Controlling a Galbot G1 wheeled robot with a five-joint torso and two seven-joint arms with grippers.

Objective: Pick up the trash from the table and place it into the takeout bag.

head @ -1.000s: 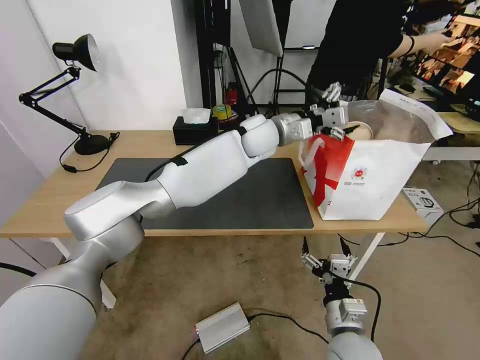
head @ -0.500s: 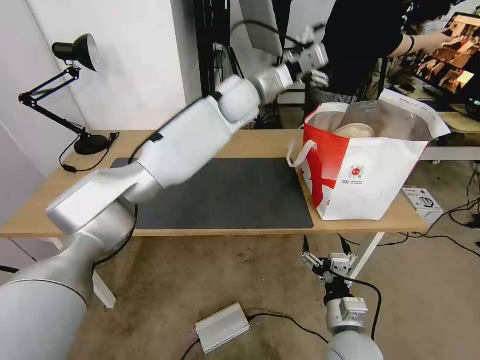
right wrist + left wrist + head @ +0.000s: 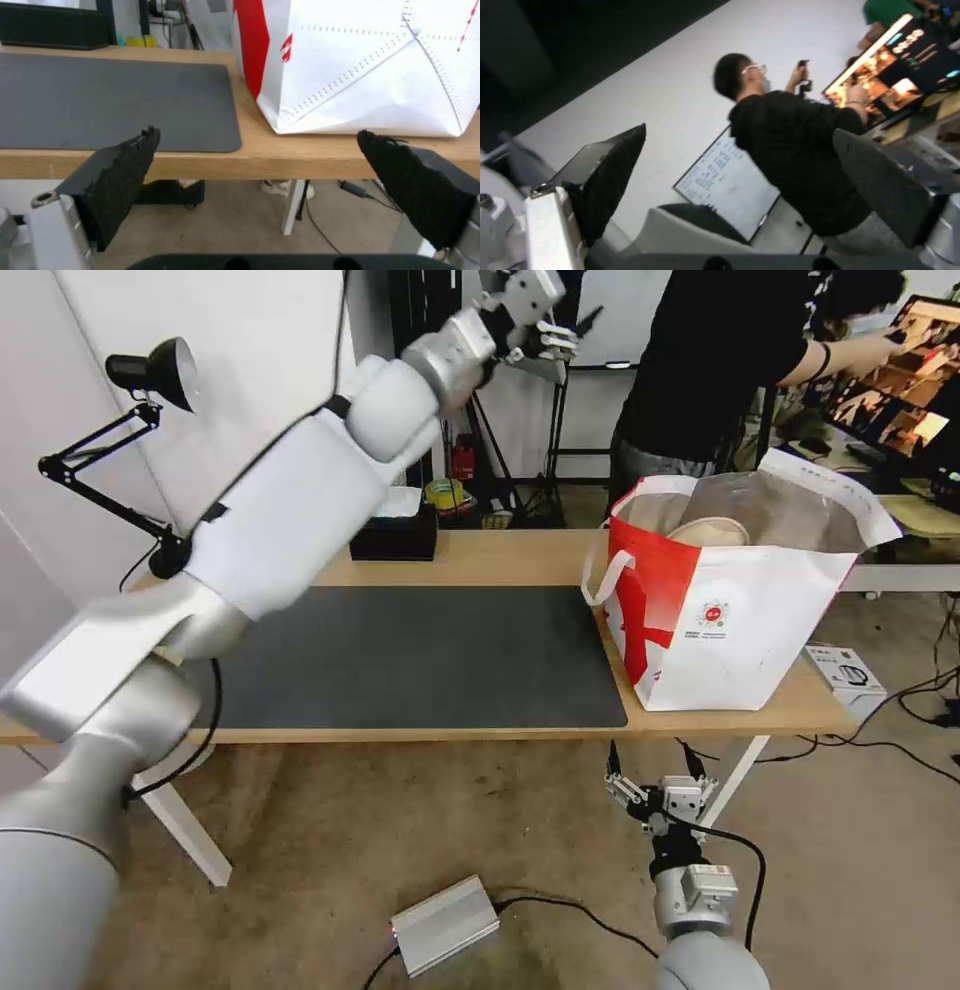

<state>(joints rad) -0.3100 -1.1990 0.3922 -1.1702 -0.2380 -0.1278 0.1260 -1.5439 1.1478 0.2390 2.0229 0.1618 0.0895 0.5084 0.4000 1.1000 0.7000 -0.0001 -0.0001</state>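
The bag [image 3: 735, 600] stands upright on the table [image 3: 500, 555], at about 3 o'clock of the grey mat [image 3: 420, 655], its mouth open and its foil lining showing. Inside it, the rim of a beige bowl [image 3: 708, 532] sits near the top at the 9 o'clock side; what lies beneath the bowl is hidden by the bag wall, so the other items cannot be confirmed from here. A white strap [image 3: 603, 573] hangs over the bag's 9 o'clock edge.

No trash is seen on the mat or on the bare wood around it. Judged from that, the collecting appears finished or close to it, with at least one item deposited; nothing visible remains to be picked up.

At 11 o'clock of the mat, a black tissue box [image 3: 395, 532] sits at the far table edge, with a desk lamp [image 3: 150, 375] further toward 9 o'clock.

The left gripper [image 3: 540, 320] is raised high above the table, well clear of the bag at roughly its 10 o'clock, fingers spread and holding nothing. The right gripper [image 3: 655, 790] is just in front of the table's near edge, at 6 o'clock of the bag, pads [image 3: 125, 165] wide apart and empty.
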